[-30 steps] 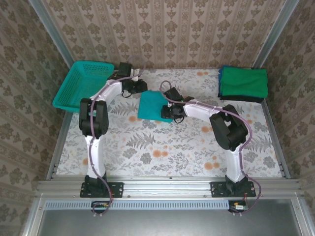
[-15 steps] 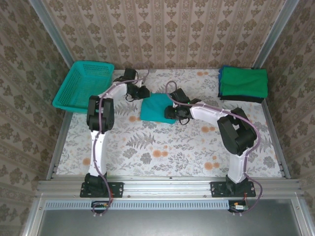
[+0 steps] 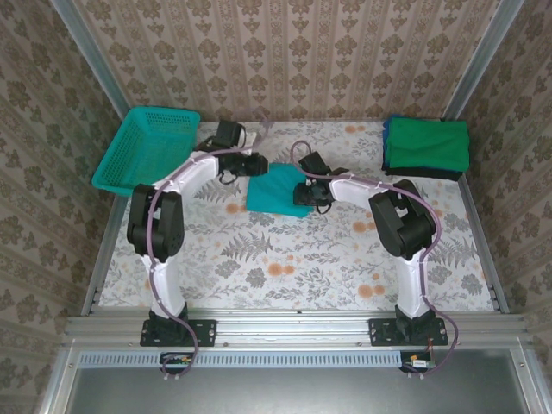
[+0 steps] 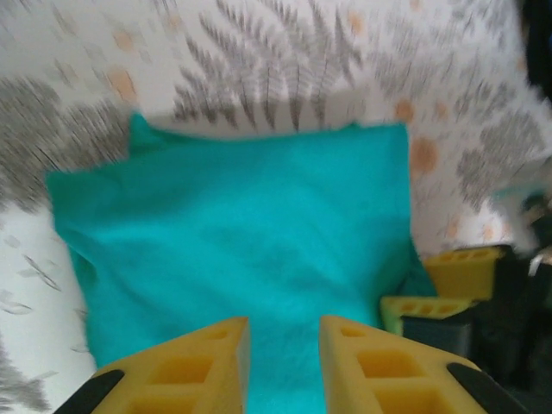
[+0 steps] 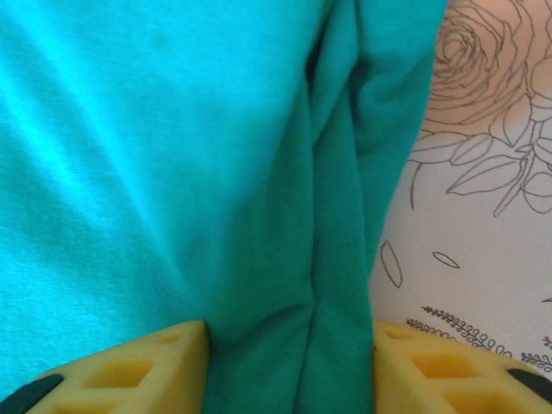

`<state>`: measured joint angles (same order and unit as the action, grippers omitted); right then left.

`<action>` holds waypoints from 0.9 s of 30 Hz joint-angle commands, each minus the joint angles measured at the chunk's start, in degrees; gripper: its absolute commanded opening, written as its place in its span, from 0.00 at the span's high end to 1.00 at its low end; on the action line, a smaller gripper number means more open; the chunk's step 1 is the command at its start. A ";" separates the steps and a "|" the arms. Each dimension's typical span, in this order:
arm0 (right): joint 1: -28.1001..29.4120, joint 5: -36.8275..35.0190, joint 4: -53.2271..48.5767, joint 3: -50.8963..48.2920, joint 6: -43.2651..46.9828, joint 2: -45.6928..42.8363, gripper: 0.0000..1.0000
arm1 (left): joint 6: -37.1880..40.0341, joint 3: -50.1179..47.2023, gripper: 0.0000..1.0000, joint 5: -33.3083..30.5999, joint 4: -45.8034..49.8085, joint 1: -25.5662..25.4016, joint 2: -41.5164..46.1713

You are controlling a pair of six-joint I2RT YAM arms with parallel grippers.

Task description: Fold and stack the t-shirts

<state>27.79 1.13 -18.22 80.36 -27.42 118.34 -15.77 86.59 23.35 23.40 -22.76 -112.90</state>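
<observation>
A teal t-shirt (image 3: 274, 190) lies folded into a rectangle on the flowered table, back centre. It also shows in the left wrist view (image 4: 241, 224) and the right wrist view (image 5: 155, 147). My left gripper (image 3: 256, 164) (image 4: 285, 332) hovers over the shirt's left edge, its jaws slightly apart with cloth showing through the gap. My right gripper (image 3: 304, 194) (image 5: 289, 336) straddles the creased right edge, its jaws partly open. Its yellow fingers (image 4: 453, 269) appear in the left wrist view. A stack of folded t-shirts (image 3: 426, 147), green on top, sits at the back right.
A teal mesh basket (image 3: 147, 148) stands tilted at the back left corner. Wallpapered walls close in the table on three sides. Bare tablecloth (image 3: 293, 267) spreads between the shirt and the arm bases.
The teal shirt slid slightly right. My left gripper rose over its left edge and parted a little. My right gripper's jaws widened around the right edge.
</observation>
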 commanded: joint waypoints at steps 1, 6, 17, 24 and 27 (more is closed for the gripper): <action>2.66 4.39 0.24 1.89 2.06 2.26 0.53 | 0.08 -7.01 0.72 1.09 -1.82 -0.33 -0.15; 5.42 8.19 -1.00 6.04 3.69 5.30 0.58 | -1.81 -18.82 0.73 1.11 -5.89 -0.97 4.53; 10.22 5.54 -8.69 8.08 4.05 -2.63 0.49 | -6.99 -42.43 0.72 -3.44 -8.09 2.64 21.48; -3.50 -12.68 -14.94 -0.04 7.30 -20.35 0.11 | -6.04 -48.13 0.72 -3.22 -6.02 8.96 26.59; -12.92 -19.92 -16.45 -1.46 7.47 -24.39 0.00 | -5.44 -47.45 0.72 -4.41 -3.65 10.49 30.58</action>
<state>20.82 -6.79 -29.41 81.08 -20.86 97.12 -21.43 39.79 22.04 14.15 -13.58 -84.84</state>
